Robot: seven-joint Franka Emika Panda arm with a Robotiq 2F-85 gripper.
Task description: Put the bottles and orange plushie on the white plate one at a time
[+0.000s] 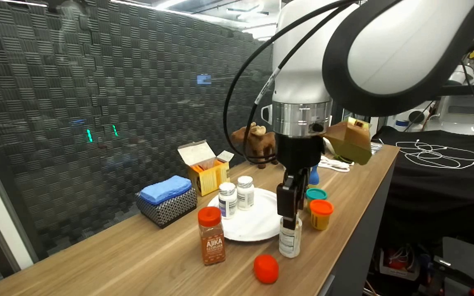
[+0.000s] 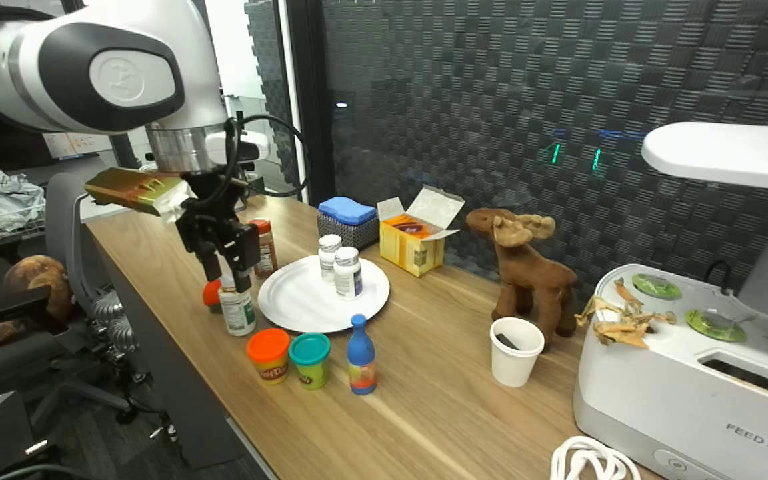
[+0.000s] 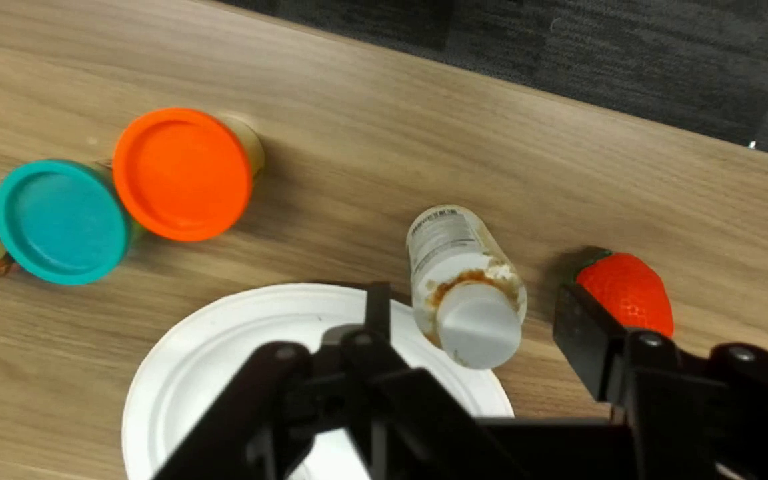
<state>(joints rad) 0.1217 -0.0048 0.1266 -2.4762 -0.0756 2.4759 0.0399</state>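
Fingers [image 3: 584,347] spread, straddling the bottle [image 3: 467,287], gap each side in wrist view, so nothing gripped. Bottle's upright on the surface [image 3: 331,167], between its front (open) edge and the plate [image 1: 257,226], just beside the rim; can't tell if touching. Looks roughly centred, so an even close should do. Tips seem level with cap or shoulder in both exterior views, exact depth unclear; I'd get pads lower, on the straight body, before squeezing. Brown stain round the neck may be slick or tacky, one more reason to skip the cap. If one pad lands first, it could tip toward the plate, so go slow. Then straight up, base above rim height, before any sideways travel. Plushie [image 1: 266,269] is next along the front edge, partly behind one finger in wrist view; don't clip it. Set down upright on the plate's front-edge half, release, back out vertically. Red-cap [image 1: 211,238] stands on the surface just off the rim, nearer the back edge than the plushie; my read, those two come after this one. Two white bottles [image 2: 348,275] already stand on the plate toward the back edge; land well apart from them. Yellow box [image 2: 411,250] sits beyond, by the back edge; shouldn't matter.
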